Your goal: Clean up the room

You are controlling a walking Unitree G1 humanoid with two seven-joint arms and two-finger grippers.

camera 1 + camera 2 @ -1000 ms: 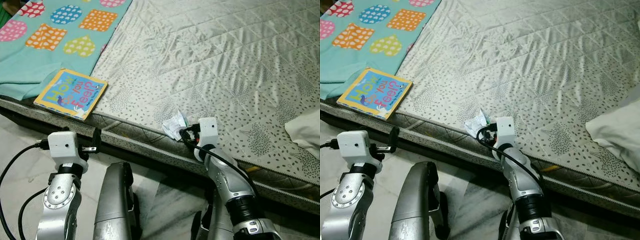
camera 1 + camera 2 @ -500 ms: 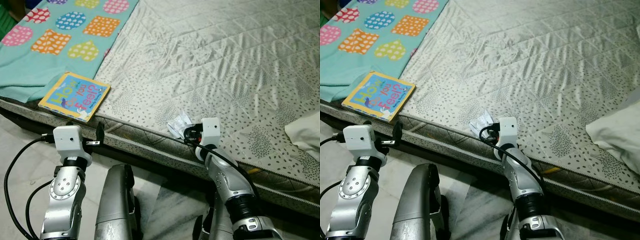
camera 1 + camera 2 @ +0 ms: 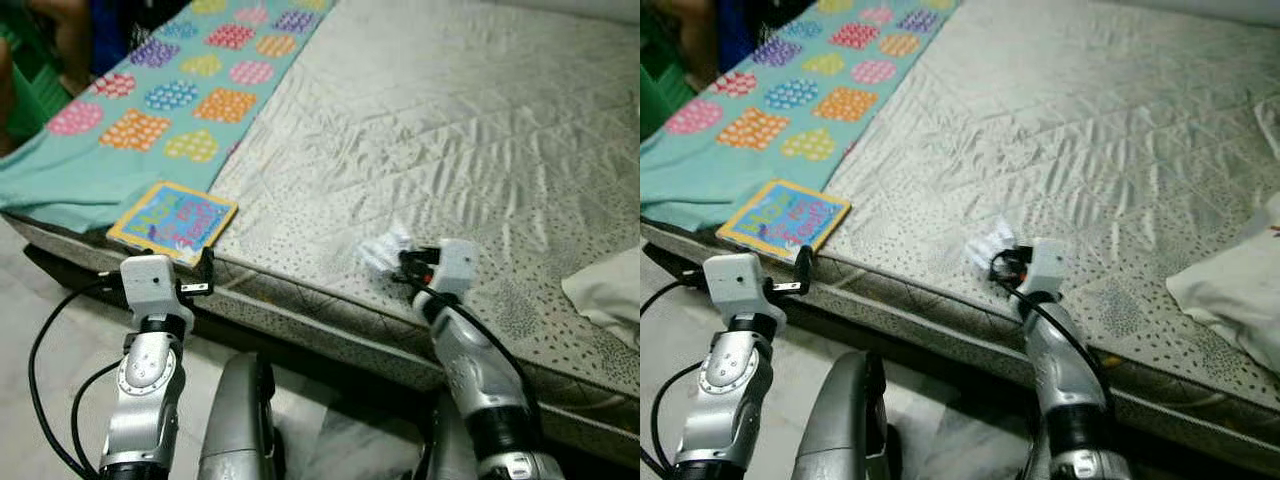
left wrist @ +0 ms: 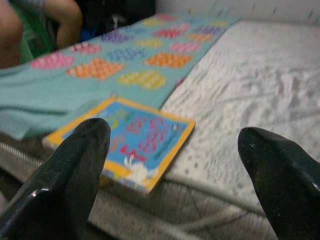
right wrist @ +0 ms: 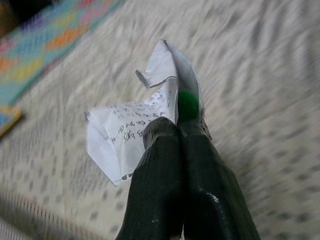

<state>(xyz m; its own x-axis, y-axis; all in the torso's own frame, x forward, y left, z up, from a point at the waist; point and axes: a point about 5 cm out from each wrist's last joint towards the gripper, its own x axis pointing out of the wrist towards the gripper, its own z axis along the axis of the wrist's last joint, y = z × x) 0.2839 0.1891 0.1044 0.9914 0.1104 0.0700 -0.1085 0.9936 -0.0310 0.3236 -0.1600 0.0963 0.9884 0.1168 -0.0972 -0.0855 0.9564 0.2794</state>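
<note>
Right tool [image 5: 176, 131] pinches crumpled paper [image 5: 131, 134] above mattress [image 3: 480, 130]; left tool [image 4: 175, 165] wide.

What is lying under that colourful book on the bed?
The book lies at the mattress edge, one corner on the teal blanket. Anything directly beneath it is covered. The left gripper is open before it.

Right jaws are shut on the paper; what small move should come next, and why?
Probably lift the right gripper clear of the bed: its jaws are shut on the crumpled paper, which sits low over the cover, so it seems ready to carry off.
</note>
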